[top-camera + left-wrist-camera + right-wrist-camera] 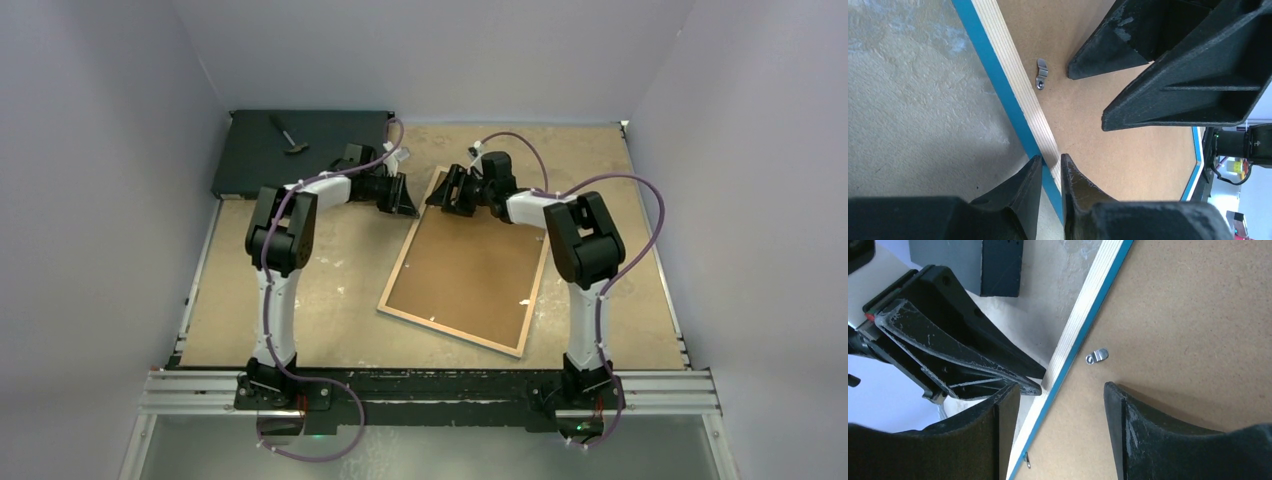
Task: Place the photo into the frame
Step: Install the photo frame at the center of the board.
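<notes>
The frame [450,331] lies face down on the table, bare wood rail up and a blue edge showing [1013,80]. A brown backing panel [470,270] fills it. The photo is not in view. My left gripper [410,205] is at the frame's left rail near the far corner. Its jaws are closing on that rail [1051,162]. My right gripper [440,195] is open over the same far corner [1063,392], one finger outside the rail [1088,305] and one over the backing. A small metal turn clip [1041,75] lies on the backing beside the rail.
A flat black box [290,150] sits at the far left with a small tool [290,140] on it. The two grippers are close together at the frame's far corner. A second clip [1026,460] shows lower on the rail. Grey walls enclose the table.
</notes>
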Robot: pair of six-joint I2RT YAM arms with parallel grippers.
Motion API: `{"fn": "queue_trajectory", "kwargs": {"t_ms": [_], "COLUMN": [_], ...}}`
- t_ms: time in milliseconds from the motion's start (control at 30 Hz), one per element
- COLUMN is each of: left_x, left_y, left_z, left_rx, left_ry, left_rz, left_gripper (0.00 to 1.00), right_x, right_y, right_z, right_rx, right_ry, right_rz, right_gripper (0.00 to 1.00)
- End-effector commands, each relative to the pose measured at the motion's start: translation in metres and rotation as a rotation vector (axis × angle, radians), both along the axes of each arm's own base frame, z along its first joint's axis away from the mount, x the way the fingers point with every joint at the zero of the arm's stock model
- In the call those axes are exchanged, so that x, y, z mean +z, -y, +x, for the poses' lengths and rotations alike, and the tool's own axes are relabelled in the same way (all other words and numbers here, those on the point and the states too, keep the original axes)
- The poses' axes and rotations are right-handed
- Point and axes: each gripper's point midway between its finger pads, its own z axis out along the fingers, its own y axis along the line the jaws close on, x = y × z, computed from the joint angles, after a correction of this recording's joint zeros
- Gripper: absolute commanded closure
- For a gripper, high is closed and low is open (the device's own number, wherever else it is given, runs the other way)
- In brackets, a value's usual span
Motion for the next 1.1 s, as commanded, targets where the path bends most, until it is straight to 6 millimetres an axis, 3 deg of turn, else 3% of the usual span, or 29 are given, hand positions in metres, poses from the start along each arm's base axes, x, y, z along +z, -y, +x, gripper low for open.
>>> {"fn": "queue_trajectory", "kwargs": {"t_ms": [0, 600, 1067], "left_x": [0.003, -0.015, -0.014], "left_y": [0.007, 0.002, 0.001], "left_z": [-0.001, -0.019, -0.027], "left_rx": [-0.016, -0.028, -0.045], "left_ry": [0.028, -0.005, -0.009], "left_rz": [-0.025, -0.009, -0.014], "left_gripper": [0.85, 0.98, 1.00], "right_x": [0.011, -0.002, -0.004], "right_y": [-0.008, -0.021, -0.036], "right_z": [0.016, 0.024, 0.020], "right_rx": [-0.022, -0.095, -0.119], "right_ry": [0.037, 0.037, 0.036], "right_rz": [0.035, -0.008, 0.012], "right_gripper": [0.36, 0.41, 0.44]}}
